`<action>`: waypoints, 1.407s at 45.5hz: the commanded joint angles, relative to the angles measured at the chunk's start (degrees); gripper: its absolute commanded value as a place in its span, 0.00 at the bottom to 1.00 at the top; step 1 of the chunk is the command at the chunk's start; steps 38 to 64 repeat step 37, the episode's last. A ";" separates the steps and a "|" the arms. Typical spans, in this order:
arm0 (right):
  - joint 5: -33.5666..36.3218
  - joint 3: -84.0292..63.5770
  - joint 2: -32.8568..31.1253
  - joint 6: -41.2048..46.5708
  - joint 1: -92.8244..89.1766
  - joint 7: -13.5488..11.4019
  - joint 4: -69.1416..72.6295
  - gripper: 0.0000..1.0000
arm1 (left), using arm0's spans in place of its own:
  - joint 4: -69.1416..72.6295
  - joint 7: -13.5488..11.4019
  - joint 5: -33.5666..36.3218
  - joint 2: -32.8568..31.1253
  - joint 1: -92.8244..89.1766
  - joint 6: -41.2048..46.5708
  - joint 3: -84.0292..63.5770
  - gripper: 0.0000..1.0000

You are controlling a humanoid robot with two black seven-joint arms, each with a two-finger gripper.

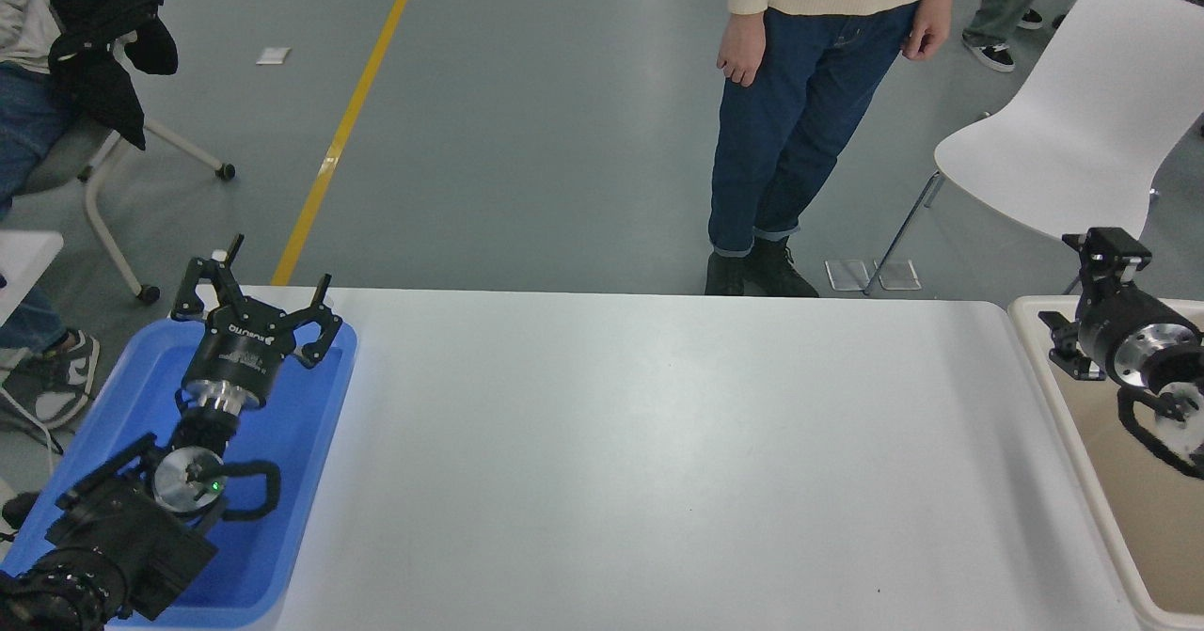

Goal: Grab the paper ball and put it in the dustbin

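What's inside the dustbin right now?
The dustbin shows bare beige floor; no paper ball visible. The right arm hanging over it hides part of the inside.

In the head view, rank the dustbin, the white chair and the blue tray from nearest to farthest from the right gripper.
Measured from the right gripper:
1. dustbin, directly beneath it at the right edge.
2. white chair, just beyond, on the floor.
3. blue tray, across the table at far left.
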 commanded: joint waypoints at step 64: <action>7.31 -1.85 15.06 -0.40 -3.57 18.37 -1.48 1.00 | 0.00 0.15 0.07 0.00 -0.07 -0.09 0.00 1.00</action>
